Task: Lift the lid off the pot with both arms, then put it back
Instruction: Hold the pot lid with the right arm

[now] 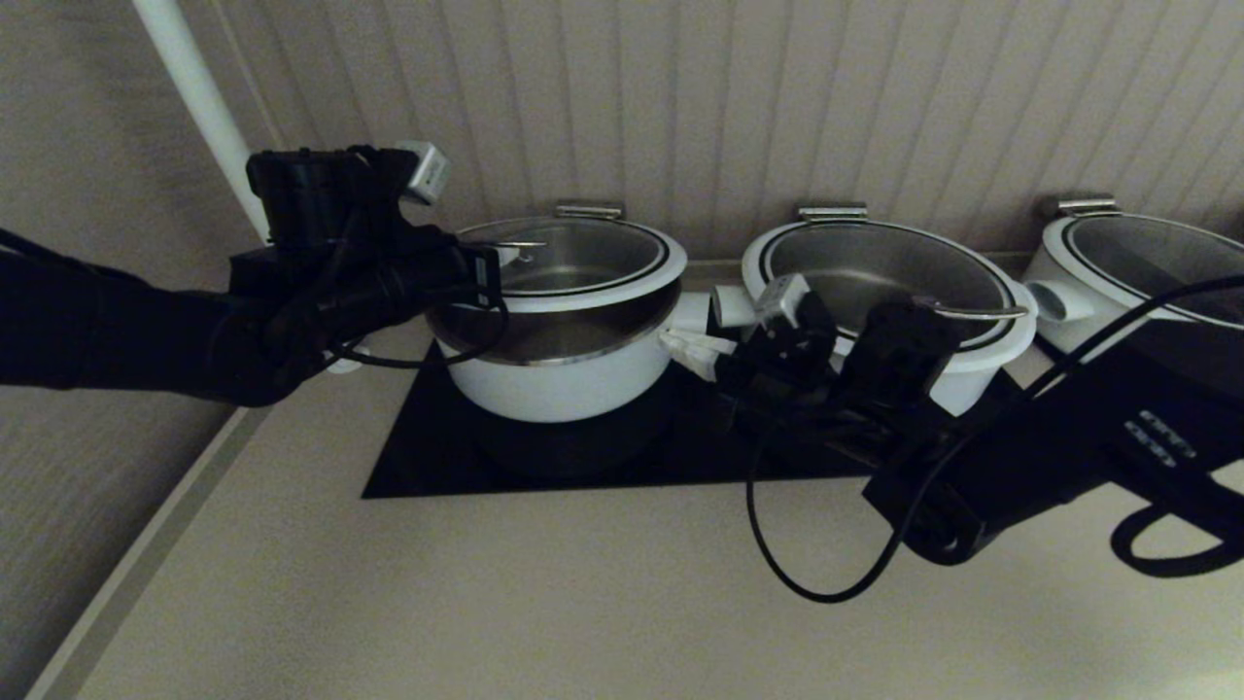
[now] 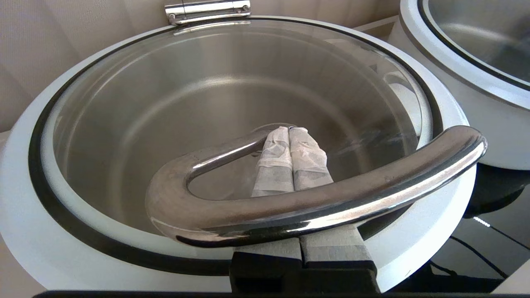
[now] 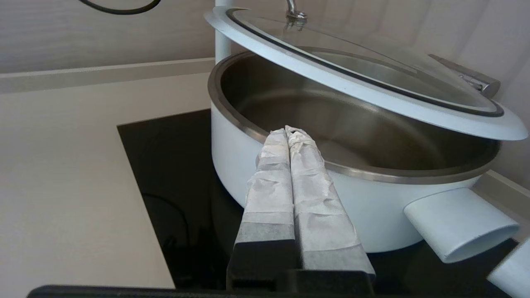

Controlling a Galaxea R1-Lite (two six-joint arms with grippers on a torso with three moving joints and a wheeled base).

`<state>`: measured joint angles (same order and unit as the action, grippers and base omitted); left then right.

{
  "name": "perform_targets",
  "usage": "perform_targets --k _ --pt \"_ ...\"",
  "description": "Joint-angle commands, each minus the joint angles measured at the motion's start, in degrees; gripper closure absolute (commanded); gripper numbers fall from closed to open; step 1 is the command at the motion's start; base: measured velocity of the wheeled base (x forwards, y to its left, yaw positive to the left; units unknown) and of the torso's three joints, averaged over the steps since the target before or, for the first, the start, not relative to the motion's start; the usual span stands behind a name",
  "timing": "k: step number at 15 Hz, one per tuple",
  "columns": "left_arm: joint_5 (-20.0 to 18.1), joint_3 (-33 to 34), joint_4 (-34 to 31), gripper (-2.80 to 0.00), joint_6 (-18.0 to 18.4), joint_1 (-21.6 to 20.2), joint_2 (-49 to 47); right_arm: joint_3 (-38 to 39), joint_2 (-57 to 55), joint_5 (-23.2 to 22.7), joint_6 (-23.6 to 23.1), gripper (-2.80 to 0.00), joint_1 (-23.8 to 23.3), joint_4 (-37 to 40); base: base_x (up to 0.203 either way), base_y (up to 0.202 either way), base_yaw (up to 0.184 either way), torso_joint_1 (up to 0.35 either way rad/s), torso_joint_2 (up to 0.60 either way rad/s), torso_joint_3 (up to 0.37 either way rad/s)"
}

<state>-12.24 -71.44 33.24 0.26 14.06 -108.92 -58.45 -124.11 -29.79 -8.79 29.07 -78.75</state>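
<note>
– What is met first, going back from the near edge of the worktop (image 1: 486, 603)?

– A black hob panel (image 1: 418, 467), set toward the far edge. The right pincer (image 1: 671, 340) is held low over it, just beside the pot's right wall and near its stubby side handle (image 3: 459, 223). Its fingers are pressed together and nothing is gripped. It is judged to be placed there to steady the pot or to meet the raised rim.

– And the pot (image 1: 554, 384) itself?

– It is stood on the left part of the hob, toward the far left corner. The lid (image 1: 583, 287) is held above it, tilted, so that a gap is opened at the front and the steel inside is shown. Whether the lid's back edge touches the pot cannot be told.

– How is the lid carried?

– The left pincer (image 2: 288, 130) is passed beneath the arched steel handle (image 2: 331, 207). Its fingers are closed on each other, not clamped on the handle, so the lid is hooked from below rather than pinched.

– What is counted?

– Three white pots in a row along the far edge: the worked one, a second pot (image 1: 957, 384) at mid-edge, a third pot (image 1: 1069, 335) toward the far right corner. Three glass lids are seen, one per pot. Three steel fittings (image 1: 588, 209) are fixed at the lids' back edges, one on each. Two arms, one hob, and one white pole (image 1: 194, 87) at the far left corner.
</note>
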Motion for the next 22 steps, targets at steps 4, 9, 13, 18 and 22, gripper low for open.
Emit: perform_targets --k 4,9,13,18,22 --pt "-0.07 -0.02 0.24 0.00 0.00 0.01 0.81 -5.98 -3.43 4.01 2.36 0.00 0.55 -0.47 0.000 0.000 0.000 0.000 0.00 0.000" --pt "-0.07 0.07 0.24 0.00 0.00 0.01 1.07 -9.26 -5.61 4.66 2.97 0.00 0.72 -0.11 0.000 0.000 0.000 0.000 0.00 0.000" --pt "-0.15 0.07 0.24 0.00 0.00 0.01 0.99 -11.95 -7.00 4.66 3.61 0.00 1.59 0.24 0.000 0.000 0.000 0.000 0.00 0.000" --pt "-0.15 0.21 0.24 0.00 0.00 0.01 1.16 -16.84 -8.84 4.66 3.63 0.00 1.95 2.98 0.000 0.000 0.000 0.000 0.00 0.000" --pt "-0.15 0.16 0.24 0.00 0.00 0.01 1.33 -18.80 -10.66 4.83 3.61 0.00 1.95 3.69 0.000 0.000 0.000 0.000 0.00 0.000"
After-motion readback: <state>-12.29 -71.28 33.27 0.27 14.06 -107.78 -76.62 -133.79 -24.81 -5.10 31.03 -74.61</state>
